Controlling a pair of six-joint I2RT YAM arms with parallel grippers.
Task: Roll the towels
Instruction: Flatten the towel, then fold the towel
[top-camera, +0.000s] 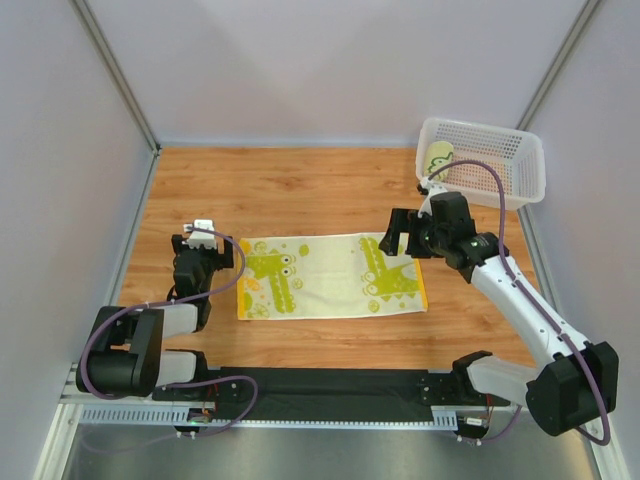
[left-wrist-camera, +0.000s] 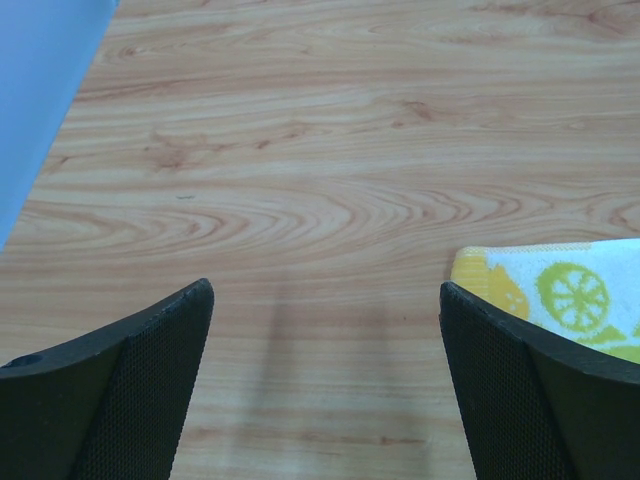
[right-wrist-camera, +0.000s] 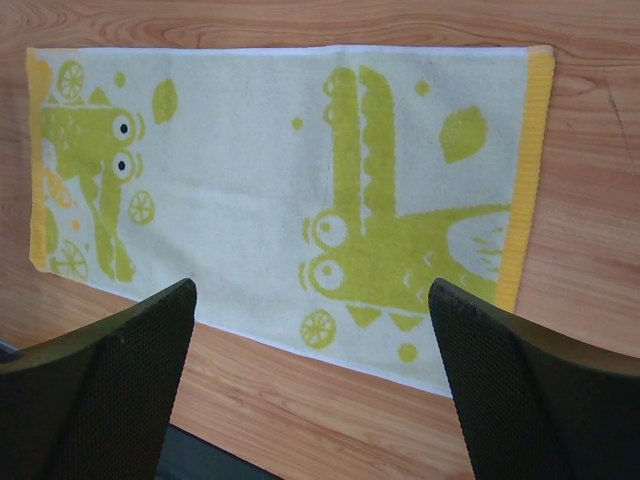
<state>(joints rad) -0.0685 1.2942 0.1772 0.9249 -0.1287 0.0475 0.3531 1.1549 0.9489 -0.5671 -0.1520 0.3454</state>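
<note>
From above, the towel lies flat on the table between left gripper and right gripper, both spread wide and empty. Left wrist: its yellow corner sits beside my open jaws. Right wrist: thin, limp, light cloth; I'd pinch a banded end.

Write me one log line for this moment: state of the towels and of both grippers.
flat towel: spread on table, unrolled | rolled towel: in basket | left gripper: open, empty | right gripper: open, empty
</note>
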